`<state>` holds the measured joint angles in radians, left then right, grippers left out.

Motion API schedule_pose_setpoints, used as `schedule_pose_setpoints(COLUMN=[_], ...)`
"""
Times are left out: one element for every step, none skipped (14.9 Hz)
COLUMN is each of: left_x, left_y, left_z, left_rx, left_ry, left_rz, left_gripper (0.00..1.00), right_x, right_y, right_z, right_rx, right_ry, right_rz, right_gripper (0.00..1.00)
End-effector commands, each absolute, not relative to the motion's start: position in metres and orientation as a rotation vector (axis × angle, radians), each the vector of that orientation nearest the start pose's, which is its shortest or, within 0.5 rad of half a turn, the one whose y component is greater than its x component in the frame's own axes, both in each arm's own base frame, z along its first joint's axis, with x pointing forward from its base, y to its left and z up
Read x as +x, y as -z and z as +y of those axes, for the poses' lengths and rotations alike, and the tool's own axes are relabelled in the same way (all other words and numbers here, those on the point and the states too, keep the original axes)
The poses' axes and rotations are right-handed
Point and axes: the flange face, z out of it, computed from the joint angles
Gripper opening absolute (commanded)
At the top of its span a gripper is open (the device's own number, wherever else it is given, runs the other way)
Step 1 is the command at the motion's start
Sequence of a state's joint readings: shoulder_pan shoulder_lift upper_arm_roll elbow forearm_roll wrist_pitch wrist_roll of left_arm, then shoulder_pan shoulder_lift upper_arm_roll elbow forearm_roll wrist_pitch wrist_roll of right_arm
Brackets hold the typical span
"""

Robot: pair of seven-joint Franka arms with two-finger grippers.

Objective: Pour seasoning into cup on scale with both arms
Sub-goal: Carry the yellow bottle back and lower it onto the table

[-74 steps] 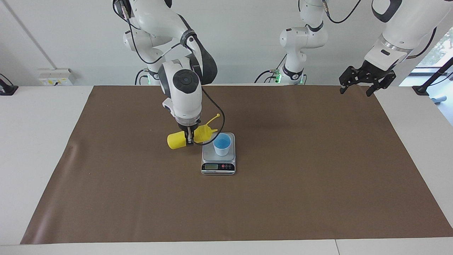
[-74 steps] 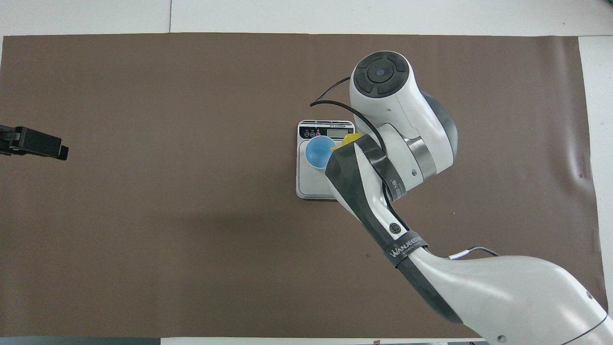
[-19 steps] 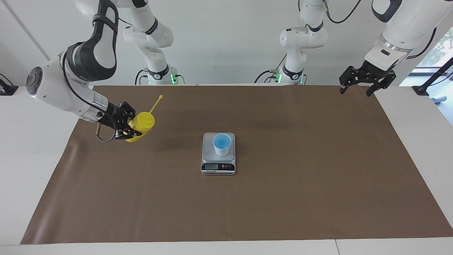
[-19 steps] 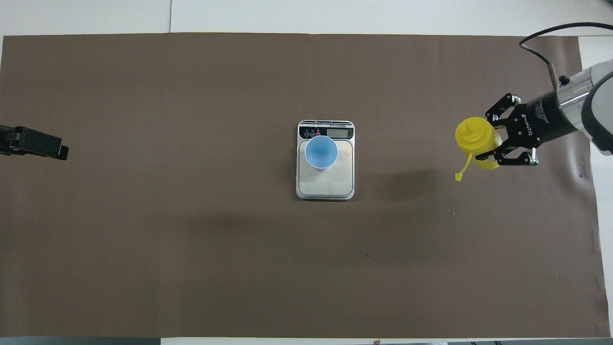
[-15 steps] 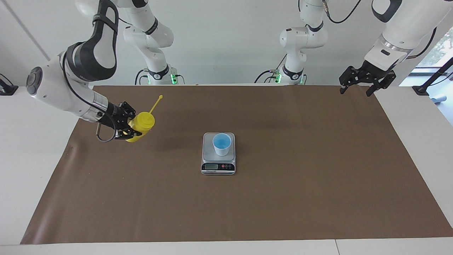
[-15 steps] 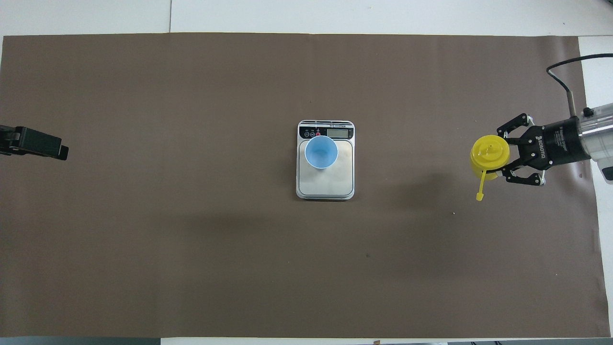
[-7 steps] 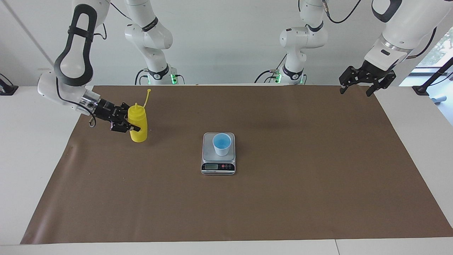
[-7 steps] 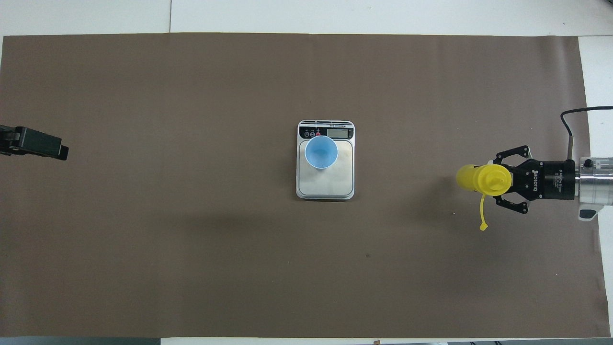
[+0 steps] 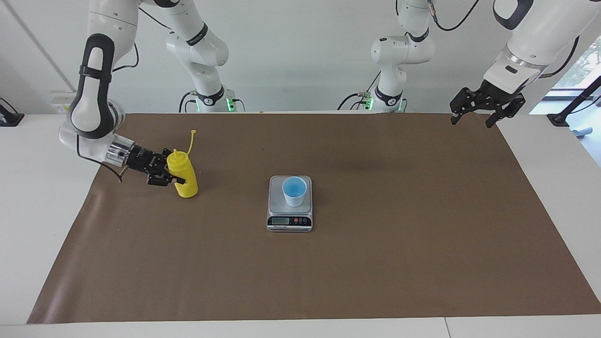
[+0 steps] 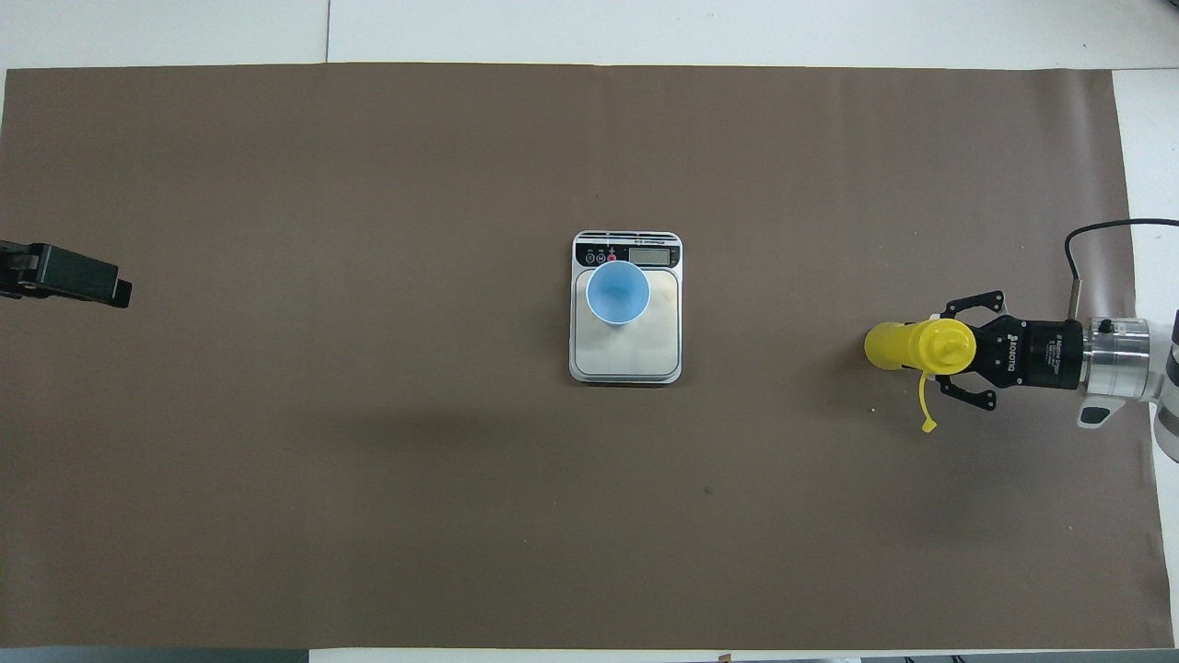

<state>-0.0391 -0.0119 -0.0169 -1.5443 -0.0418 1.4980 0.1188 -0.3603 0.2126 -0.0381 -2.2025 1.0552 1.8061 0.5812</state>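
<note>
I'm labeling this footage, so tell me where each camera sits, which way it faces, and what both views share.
Facing view: high across the table, looking at the robots; both arms show, right gripper around the seasoning bottle, left gripper waiting over the mat's corner.
Overhead view: above the robots' end, looking steeply down; only the grippers and the right wrist show.
Shared: the bottle, cup on scale, brown mat.

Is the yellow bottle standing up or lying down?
Upright. The yellow bottle is held base-down just above the brown mat, nozzle pointing up, leaning slightly, with the right gripper around it.
</note>
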Motion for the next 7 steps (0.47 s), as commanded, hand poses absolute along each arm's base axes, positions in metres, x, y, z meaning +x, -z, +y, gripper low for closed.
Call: schedule_pose_setpoints(left_x=[0.5362,0.5362,0.5362,0.5362,0.5362,0.5362,0.5362], left_y=[-0.6400,-0.6400,-0.6400,-0.6400,-0.6400,-0.6400,-0.6400], left_z=[-0.0325,-0.0333,-0.0333,-0.0333,-0.0333,-0.0325,-0.0333], left_rx=[-3.181,-3.180,-3.180,-3.180,-3.180,-3.181,-3.180], left_ry=[-0.058,-0.058,-0.058,-0.058,-0.058,-0.058,-0.058], left_rz=[0.291,0.294,0.294,0.294,0.294,0.291,0.294], left_gripper=[1.00,1.00,1.00,1.00,1.00,1.00,1.00], right_x=[0.5038,0.5042,0.5040,0.5039,0.5037,0.5026,0.5023], right_y=[-0.2913,-0.2911,-0.2903,-0.2896,-0.2896,-0.2892,-0.2876], right_z=[-0.1277,-0.1277,-0.1286,-0.1281,-0.1288,-0.1305,-0.1315], right_rx=[-1.489,-1.488,-1.479,-1.463,-1.443,-1.427,-1.424], right_ry=[-0.765,-0.768,-0.773,-0.786,-0.800,-0.810,-0.811], right_rz=[1.566,1.566,1.579,1.601,1.624,1.637,1.640], right_gripper=[0.00,0.00,0.00,0.00,0.00,0.00,0.00])
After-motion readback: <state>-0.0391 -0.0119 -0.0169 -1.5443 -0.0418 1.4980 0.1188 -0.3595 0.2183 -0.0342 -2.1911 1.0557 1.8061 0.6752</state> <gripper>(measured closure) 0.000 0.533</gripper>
